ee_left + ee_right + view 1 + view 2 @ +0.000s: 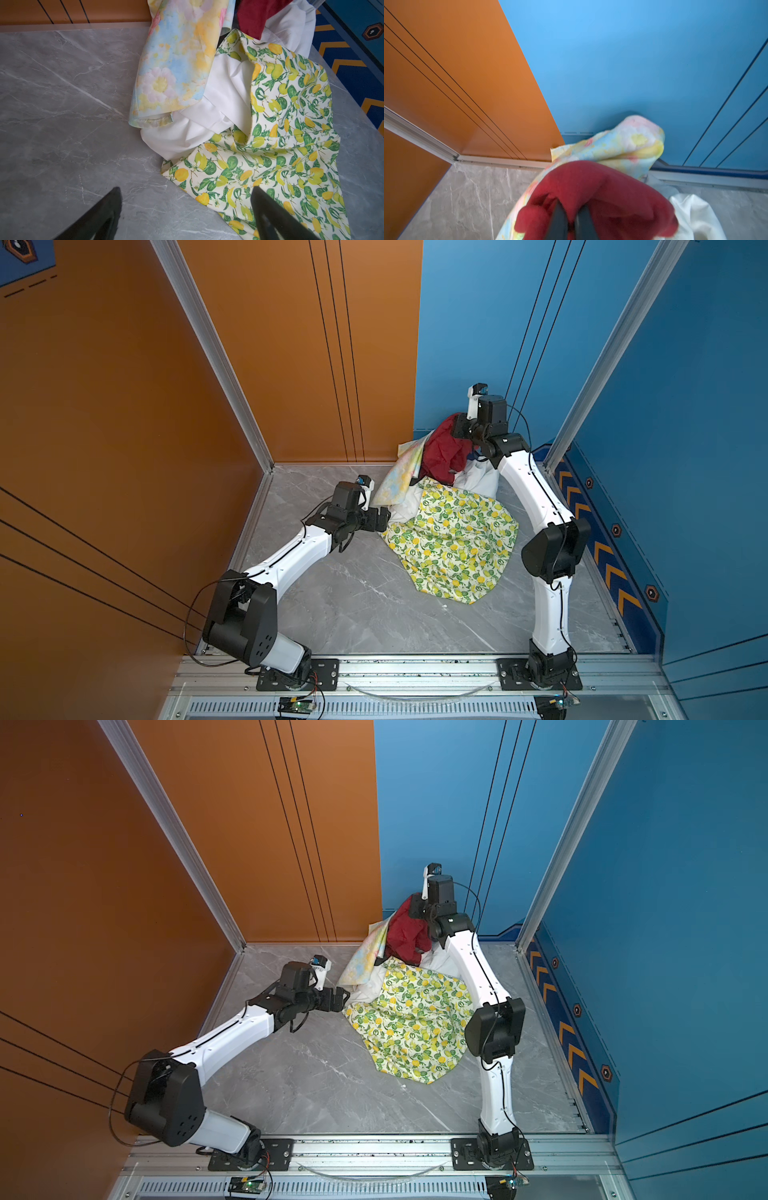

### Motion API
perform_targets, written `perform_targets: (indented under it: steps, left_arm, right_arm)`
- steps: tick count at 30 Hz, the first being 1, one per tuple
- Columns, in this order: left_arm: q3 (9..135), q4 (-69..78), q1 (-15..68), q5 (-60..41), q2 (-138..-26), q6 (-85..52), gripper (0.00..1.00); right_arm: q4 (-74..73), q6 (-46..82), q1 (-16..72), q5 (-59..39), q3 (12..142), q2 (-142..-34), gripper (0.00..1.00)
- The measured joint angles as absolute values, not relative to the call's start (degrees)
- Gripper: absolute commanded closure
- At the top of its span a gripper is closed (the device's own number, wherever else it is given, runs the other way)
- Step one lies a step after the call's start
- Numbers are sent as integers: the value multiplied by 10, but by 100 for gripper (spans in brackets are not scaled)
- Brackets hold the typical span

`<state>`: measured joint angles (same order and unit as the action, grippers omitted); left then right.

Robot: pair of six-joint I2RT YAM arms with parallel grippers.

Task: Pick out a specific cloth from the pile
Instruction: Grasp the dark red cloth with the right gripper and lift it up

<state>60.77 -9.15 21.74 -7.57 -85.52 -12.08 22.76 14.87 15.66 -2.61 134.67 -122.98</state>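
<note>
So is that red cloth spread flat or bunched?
Bunched: the plain dark red cloth hangs crumpled, pinched in the shut right gripper.

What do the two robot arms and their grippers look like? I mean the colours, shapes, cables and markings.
The left arm and right arm have smooth white curved shells and bulky black joint housings. A thin black cable runs along each and loops free. The left gripper and right gripper are black with tapered fingers. A small white-mounted camera sits on each wrist.
</note>
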Motion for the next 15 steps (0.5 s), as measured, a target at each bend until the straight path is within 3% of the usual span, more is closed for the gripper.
perform_targets:
  steps: [15]
  left_arm:
    - [608,-75,198,-82,-855,-129,3]
  right_arm:
    - [215,155,161,-26,1406,-1200,100]
